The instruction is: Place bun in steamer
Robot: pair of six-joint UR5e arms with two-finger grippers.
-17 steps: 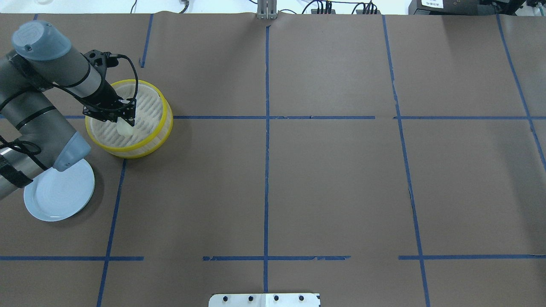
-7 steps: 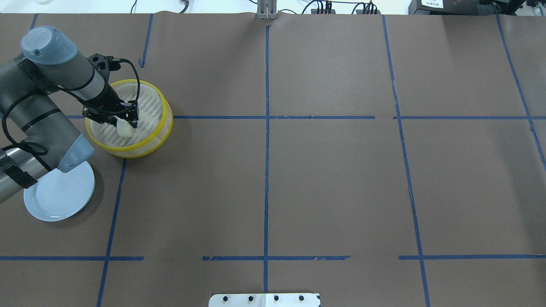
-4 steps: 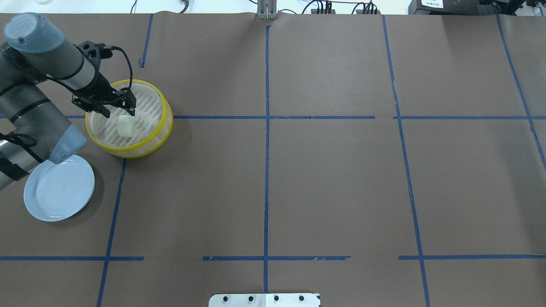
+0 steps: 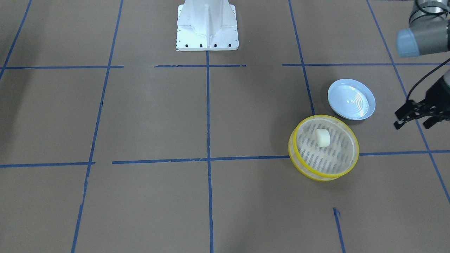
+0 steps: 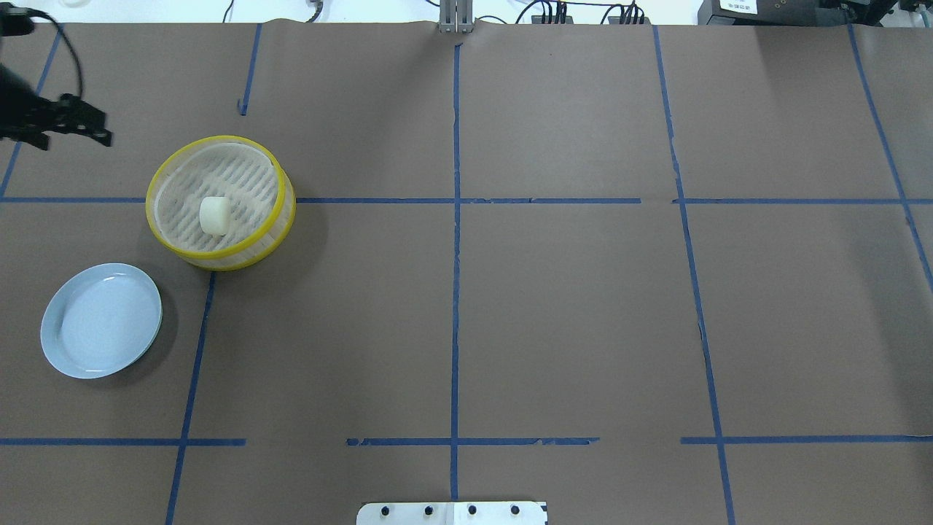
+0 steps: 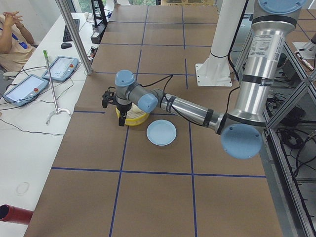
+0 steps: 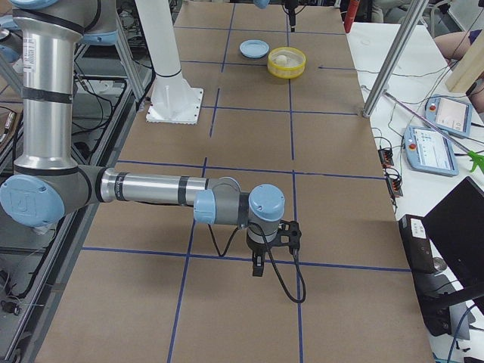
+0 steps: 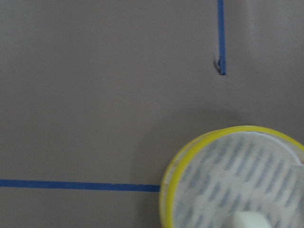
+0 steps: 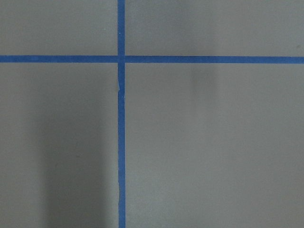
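The cream-white bun [image 5: 215, 216] lies on the slatted floor of the yellow-rimmed steamer [image 5: 251, 248], at the table's left in the overhead view. The front-facing view shows the bun [image 4: 322, 137] free inside the steamer [image 4: 290, 147]. My left gripper [image 5: 76, 141] is open and empty, raised and well to the far left of the steamer; it also shows at the right edge of the front-facing view [image 4: 412, 123]. The left wrist view shows the steamer's rim [image 8: 164, 190] and a corner of the bun [image 8: 249, 221]. My right gripper [image 7: 271, 255] shows only in the exterior right view; it is open and empty.
A pale blue ridged plate [image 5: 102, 321] lies empty near the steamer, toward the robot; it also shows in the front-facing view [image 4: 351, 99]. The white robot base [image 4: 206, 24] stands at the table's middle edge. Blue tape lines cross the brown table cover.
My left gripper opened and let go of the bun, then rose and drew back to the far left. The bun stays in the steamer.
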